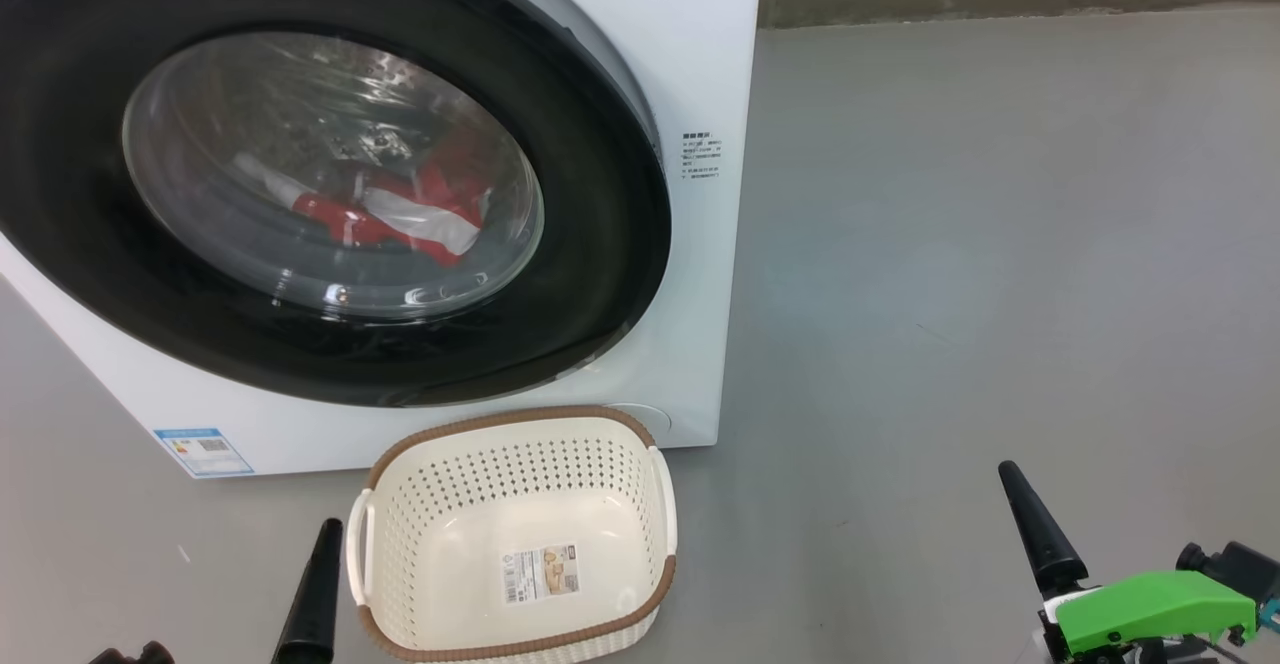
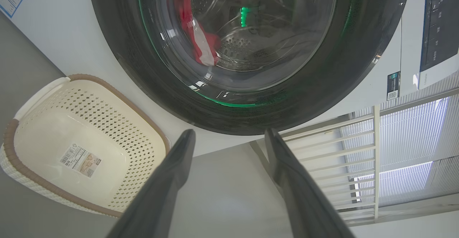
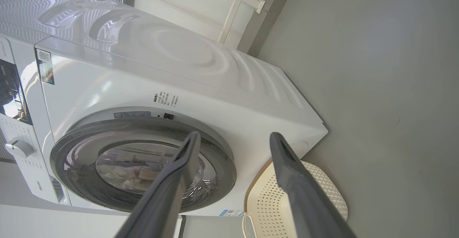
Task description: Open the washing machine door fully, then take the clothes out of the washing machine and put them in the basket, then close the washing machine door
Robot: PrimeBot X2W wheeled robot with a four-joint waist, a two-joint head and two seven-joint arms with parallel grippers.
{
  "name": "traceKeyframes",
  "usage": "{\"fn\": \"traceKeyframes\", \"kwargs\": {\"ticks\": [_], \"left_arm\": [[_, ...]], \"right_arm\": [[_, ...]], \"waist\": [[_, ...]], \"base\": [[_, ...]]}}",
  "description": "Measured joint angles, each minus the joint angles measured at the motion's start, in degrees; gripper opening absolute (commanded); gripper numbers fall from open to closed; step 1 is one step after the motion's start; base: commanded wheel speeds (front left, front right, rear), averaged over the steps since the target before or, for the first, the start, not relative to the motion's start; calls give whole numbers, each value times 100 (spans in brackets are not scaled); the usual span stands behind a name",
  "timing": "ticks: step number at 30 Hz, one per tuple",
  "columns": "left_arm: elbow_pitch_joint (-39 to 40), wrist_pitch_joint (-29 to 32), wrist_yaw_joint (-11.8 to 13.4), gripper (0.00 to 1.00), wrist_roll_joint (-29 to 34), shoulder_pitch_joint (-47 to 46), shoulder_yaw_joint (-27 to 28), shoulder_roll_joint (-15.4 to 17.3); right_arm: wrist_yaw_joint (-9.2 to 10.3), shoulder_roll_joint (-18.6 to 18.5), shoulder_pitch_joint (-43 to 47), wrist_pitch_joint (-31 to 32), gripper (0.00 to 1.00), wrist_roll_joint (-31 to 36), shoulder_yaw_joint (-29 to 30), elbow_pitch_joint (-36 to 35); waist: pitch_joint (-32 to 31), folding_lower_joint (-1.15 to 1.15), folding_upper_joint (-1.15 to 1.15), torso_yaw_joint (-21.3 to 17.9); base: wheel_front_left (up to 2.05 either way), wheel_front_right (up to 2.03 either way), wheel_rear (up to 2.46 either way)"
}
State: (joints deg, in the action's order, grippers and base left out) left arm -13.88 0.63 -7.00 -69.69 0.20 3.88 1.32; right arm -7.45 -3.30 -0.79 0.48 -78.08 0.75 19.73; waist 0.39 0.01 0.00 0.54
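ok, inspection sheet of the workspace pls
Surface: grey floor, smooth.
Job's things: washer white; door slightly ajar; clothes red and white, inside behind the glass; basket on the floor in front of the washer, holding just a sticker.
Clutter: nothing seen.
Grippers: left gripper open, empty; right gripper open, empty; both short of the door.
Cables: nothing seen.
Surroundings: white railing beside the washer.

Top-left edge crops washing machine door (image 1: 600, 244); clothes (image 1: 400, 209) behind it indistinct; blue label (image 1: 203, 451) text unreadable.
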Motion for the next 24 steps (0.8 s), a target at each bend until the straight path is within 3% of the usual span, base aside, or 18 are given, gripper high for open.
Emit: {"fn": "traceKeyframes", "kwargs": {"ticks": [24], "left_arm": [[282,-382,159,100,1951,139,-137,5]], "right_arm": [[0,-193,-74,-376,100,1820,-310,11]], "waist": [[23,0,0,45]], "base": [[0,0,0]]}}
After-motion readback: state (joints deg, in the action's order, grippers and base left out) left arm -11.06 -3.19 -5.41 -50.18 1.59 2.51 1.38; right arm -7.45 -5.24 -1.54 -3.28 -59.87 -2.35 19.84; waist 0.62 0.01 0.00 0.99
